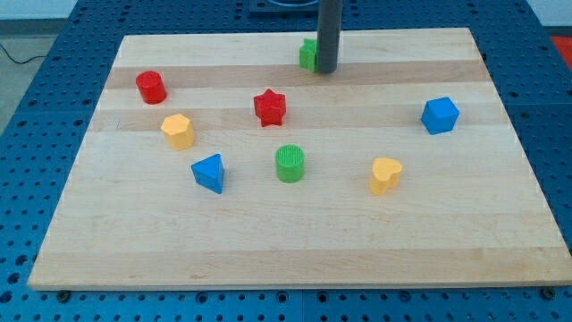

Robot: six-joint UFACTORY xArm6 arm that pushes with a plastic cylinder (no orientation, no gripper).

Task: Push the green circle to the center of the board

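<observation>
The green circle stands on the wooden board, a little below the board's middle. My tip is near the view's top edge of the board, far above the green circle. It stands against the right side of a second green block, whose shape is partly hidden behind the rod.
A red star lies between my tip and the green circle. A red cylinder and a yellow hexagon are at the left. A blue triangle is left of the circle, a yellow heart right of it, a blue block far right.
</observation>
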